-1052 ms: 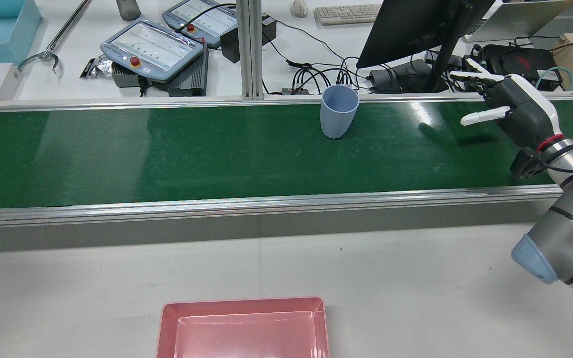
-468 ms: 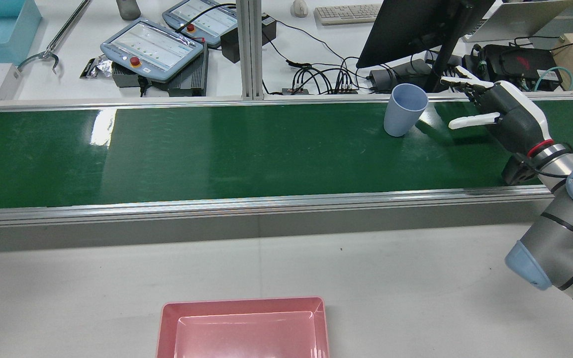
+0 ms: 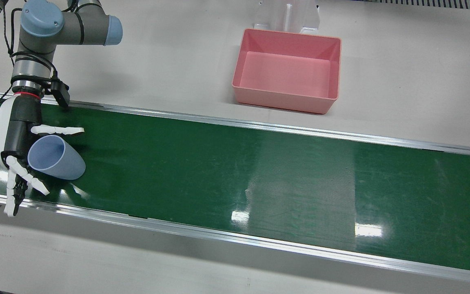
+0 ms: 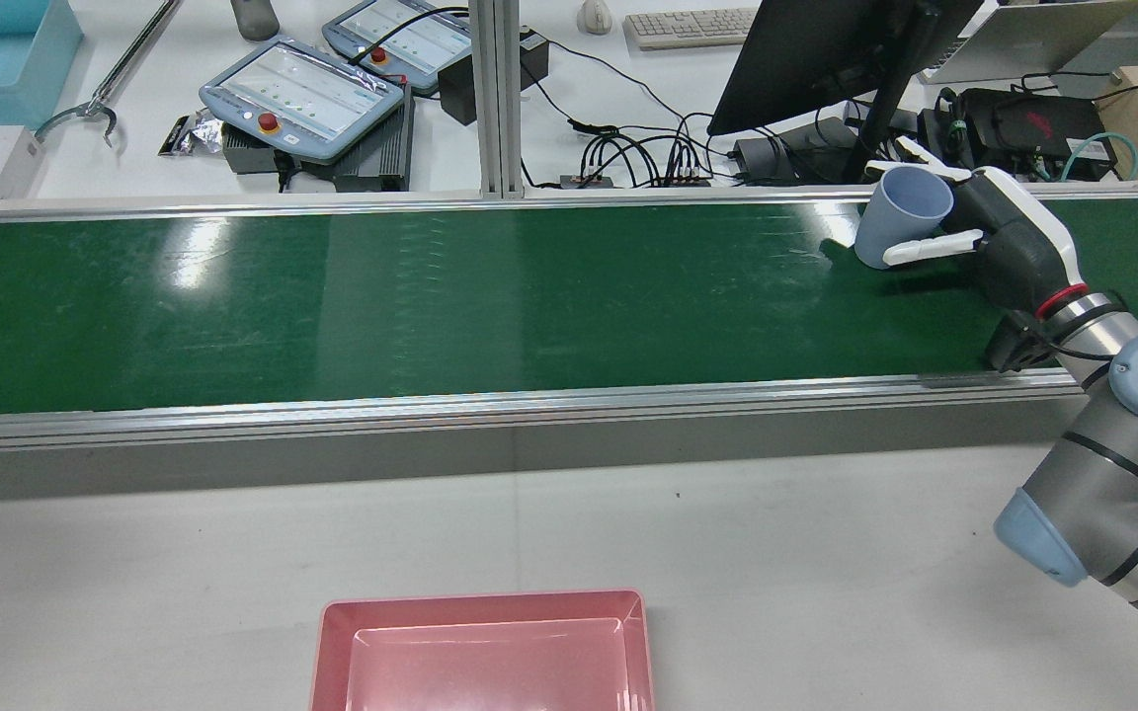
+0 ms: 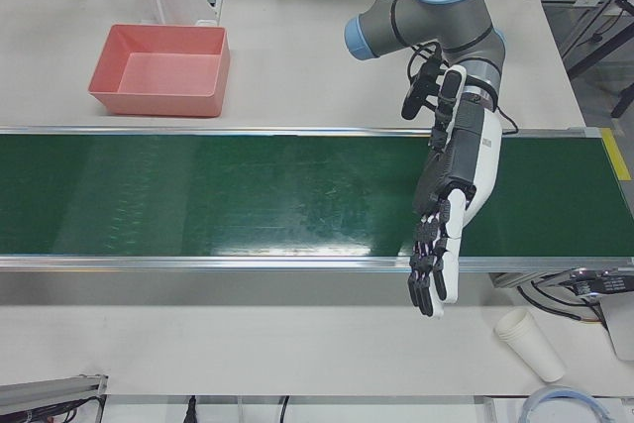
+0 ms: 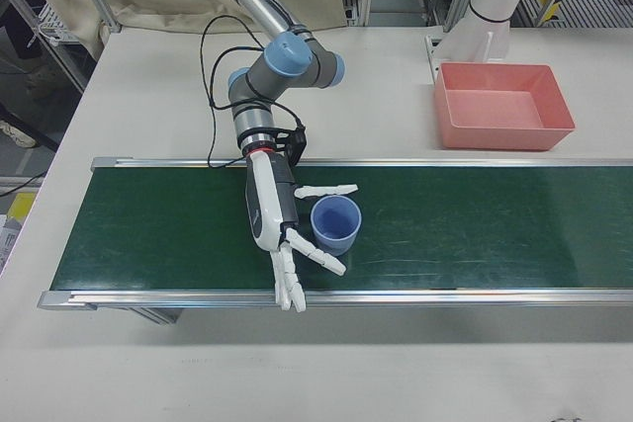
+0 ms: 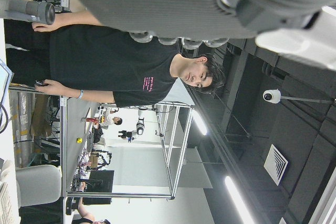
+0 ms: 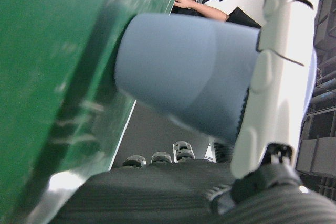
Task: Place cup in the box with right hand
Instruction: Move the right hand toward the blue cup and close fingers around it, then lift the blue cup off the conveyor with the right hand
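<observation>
A light blue cup point(image 3: 55, 157) stands upright on the green belt, between the thumb and the straight fingers of my right hand point(image 3: 16, 139). The hand is open, with its palm beside the cup wall. The rear view shows the cup point(image 4: 900, 222) at the belt's far right with the hand point(image 4: 1009, 242) behind it. The right-front view shows the cup point(image 6: 335, 224) and hand point(image 6: 269, 207) the same way. The right hand view shows the cup point(image 8: 194, 82) close to the palm, with the thumb across it. The pink box point(image 3: 288, 102) stands empty on the table. My left hand point(image 5: 451, 205) is open and stretched flat over the belt.
The green conveyor belt point(image 3: 259, 179) runs across the table between metal rails. A monitor point(image 4: 826, 49), cables and teach pendants point(image 4: 302, 94) lie beyond its far rail. Stacked paper cups point(image 5: 530, 342) lie on the table near the left hand.
The cup has travelled along the belt to the right in the rear view, into the space between the right hand's thumb and fingers. The right hand has shifted slightly toward it.
</observation>
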`<control>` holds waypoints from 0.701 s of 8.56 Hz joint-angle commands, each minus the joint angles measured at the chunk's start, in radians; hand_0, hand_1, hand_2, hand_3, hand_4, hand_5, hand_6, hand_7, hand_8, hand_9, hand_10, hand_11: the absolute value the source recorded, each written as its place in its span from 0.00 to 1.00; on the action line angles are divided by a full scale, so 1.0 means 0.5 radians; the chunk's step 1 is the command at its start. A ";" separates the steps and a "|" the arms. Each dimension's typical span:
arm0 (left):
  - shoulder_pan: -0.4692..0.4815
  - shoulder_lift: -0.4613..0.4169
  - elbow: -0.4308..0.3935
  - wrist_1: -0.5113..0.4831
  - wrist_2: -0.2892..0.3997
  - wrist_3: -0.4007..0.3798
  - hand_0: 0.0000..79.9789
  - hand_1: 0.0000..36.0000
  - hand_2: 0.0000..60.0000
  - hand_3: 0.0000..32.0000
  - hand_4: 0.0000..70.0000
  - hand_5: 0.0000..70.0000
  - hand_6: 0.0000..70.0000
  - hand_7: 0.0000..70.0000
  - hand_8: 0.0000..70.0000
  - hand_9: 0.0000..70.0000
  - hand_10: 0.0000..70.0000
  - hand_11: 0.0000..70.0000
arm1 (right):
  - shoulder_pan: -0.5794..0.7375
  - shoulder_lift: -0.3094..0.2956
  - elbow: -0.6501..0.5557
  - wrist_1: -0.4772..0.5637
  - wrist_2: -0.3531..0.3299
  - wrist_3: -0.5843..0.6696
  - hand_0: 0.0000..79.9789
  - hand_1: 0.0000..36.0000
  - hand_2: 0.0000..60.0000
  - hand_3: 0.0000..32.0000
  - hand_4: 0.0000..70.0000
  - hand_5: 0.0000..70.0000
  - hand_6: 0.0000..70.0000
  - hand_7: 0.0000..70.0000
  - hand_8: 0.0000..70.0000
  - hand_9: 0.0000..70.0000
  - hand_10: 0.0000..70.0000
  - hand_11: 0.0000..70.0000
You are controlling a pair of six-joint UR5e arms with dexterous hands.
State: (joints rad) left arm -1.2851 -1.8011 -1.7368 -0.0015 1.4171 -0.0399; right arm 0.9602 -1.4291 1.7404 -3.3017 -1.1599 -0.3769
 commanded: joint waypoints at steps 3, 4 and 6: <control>-0.001 0.000 0.001 0.000 0.001 0.000 0.00 0.00 0.00 0.00 0.00 0.00 0.00 0.00 0.00 0.00 0.00 0.00 | 0.052 0.002 0.141 -0.005 0.105 0.008 1.00 1.00 1.00 0.00 0.97 0.39 0.68 1.00 1.00 1.00 0.95 1.00; -0.001 -0.003 0.001 0.000 0.001 0.000 0.00 0.00 0.00 0.00 0.00 0.00 0.00 0.00 0.00 0.00 0.00 0.00 | 0.098 -0.001 0.273 -0.035 0.096 0.005 1.00 1.00 1.00 0.00 1.00 0.43 0.78 1.00 1.00 1.00 1.00 1.00; 0.002 0.000 0.001 0.000 0.001 0.000 0.00 0.00 0.00 0.00 0.00 0.00 0.00 0.00 0.00 0.00 0.00 0.00 | 0.172 0.014 0.586 -0.213 0.096 0.002 0.97 1.00 1.00 0.00 1.00 0.49 0.86 1.00 1.00 1.00 1.00 1.00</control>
State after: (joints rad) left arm -1.2851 -1.8013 -1.7365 -0.0016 1.4174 -0.0399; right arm 1.0073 -1.4277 1.8786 -3.3285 -1.1110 -0.3735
